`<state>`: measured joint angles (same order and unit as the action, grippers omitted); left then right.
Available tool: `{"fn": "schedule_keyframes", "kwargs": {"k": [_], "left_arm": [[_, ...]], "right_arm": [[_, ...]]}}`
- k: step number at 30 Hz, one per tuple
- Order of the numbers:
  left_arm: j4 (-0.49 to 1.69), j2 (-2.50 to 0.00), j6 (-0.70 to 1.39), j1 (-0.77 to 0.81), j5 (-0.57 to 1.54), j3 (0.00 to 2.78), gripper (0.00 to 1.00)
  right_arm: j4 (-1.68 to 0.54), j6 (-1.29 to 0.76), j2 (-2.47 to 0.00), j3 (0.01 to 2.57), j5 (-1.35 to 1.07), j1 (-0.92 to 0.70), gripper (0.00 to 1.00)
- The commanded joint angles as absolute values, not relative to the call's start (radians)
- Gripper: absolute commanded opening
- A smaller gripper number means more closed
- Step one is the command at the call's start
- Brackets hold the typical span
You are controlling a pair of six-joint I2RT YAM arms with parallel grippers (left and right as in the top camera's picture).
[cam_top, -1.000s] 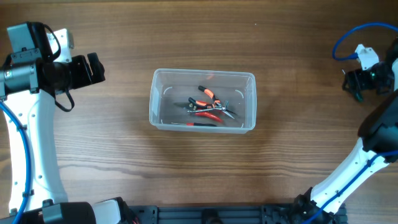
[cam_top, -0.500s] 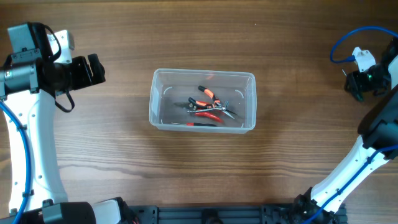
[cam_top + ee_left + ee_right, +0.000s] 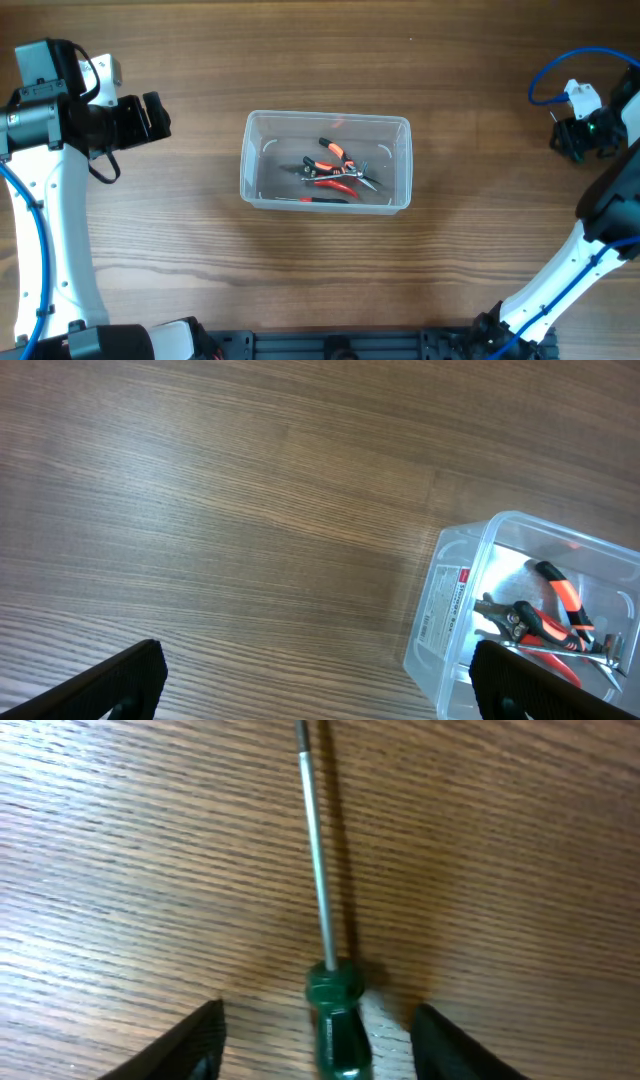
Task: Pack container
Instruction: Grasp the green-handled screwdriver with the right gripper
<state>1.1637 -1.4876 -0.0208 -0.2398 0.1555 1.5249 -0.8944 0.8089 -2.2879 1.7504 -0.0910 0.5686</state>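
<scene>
The clear plastic container (image 3: 327,160) stands mid-table and holds orange-handled pliers (image 3: 335,168) and other small tools; its corner shows in the left wrist view (image 3: 452,610). My left gripper (image 3: 155,113) (image 3: 315,680) is open and empty, left of the container. My right gripper (image 3: 578,138) is at the far right edge, open, its fingers on either side of a green-handled screwdriver (image 3: 330,1010) lying on the wood, jaws (image 3: 318,1040) apart from the handle.
The wooden table (image 3: 320,260) has bare surface around the container. A blue cable (image 3: 550,70) loops by the right arm. The screwdriver's metal shaft (image 3: 315,850) points away from the right gripper.
The right gripper has shifted slightly at the far right edge. The left arm and container have stayed in place.
</scene>
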Motion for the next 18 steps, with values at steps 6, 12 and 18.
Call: {"fn": "schedule_keyframes", "kwargs": {"k": [6,12,18], "left_arm": [[1.167,-1.485,-0.015,-0.242,0.171,1.525,1.0],[1.167,-1.485,-0.015,-0.242,0.171,1.525,1.0],[1.167,-1.485,-0.015,-0.242,0.171,1.525,1.0]], "right_arm": [[-0.894,0.809,-2.34,1.694,-0.068,0.571,0.38],[-0.893,0.804,-2.34,1.694,-0.084,0.571,0.19],[-0.868,0.697,-2.338,1.697,-0.105,0.569,0.05]]}}
